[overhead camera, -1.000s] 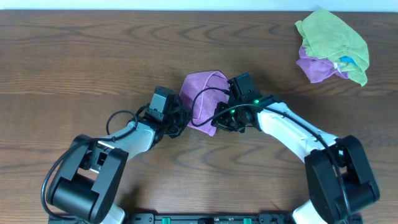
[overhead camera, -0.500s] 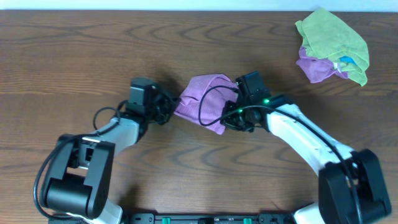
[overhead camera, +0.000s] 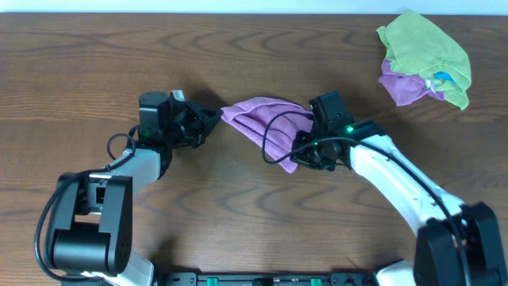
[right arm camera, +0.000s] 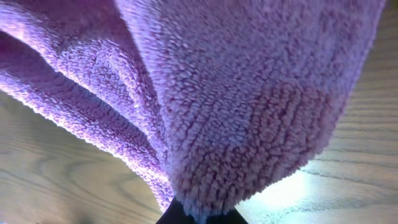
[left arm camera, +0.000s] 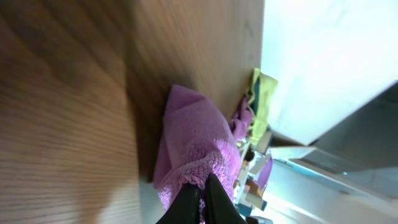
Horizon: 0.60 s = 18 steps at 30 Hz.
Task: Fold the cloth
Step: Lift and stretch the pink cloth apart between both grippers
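While stretched over counter (overhead camera: 238, 48), cloth (overhead camera: 266, 125), left hand (overhead camera: 212, 120) clamped on its left tip, right hand (overhead camera: 305, 144) clamped on its right edge.

A dark brown, wood-grained counter (overhead camera: 79, 71) fills the overhead frame, evenly lit. A pale strip (overhead camera: 238, 6) runs along the top edge.

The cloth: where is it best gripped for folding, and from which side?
Probably at two opposite edges, one from each side. The cloth is limp and bunched; the left gripper and right gripper pinch its ends, which lets them spread it.
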{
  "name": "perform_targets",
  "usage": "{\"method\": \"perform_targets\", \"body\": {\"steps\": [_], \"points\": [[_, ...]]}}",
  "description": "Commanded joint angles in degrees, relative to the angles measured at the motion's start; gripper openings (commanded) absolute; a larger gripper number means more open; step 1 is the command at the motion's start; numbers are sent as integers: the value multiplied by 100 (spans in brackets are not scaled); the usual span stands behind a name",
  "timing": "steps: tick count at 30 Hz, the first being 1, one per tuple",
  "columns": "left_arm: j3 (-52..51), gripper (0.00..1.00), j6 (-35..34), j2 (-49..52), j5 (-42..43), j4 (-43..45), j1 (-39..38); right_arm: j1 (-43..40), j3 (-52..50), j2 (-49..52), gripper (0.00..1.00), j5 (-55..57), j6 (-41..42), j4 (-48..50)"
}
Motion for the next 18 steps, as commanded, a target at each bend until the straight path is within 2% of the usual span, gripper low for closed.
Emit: {"method": "perform_targets", "body": {"steps": [1,8,18], "points": [[83,6,-109,-146,33,72,195,-55,-7,-525,1,498,-111,-39],[330,6,-173,-623,87,72,254,-52,17,-1082,1,431,-107,531],[938,6,-437,-876,31,85,256,-96,507,-1093,1,649,-181,1440]]}}
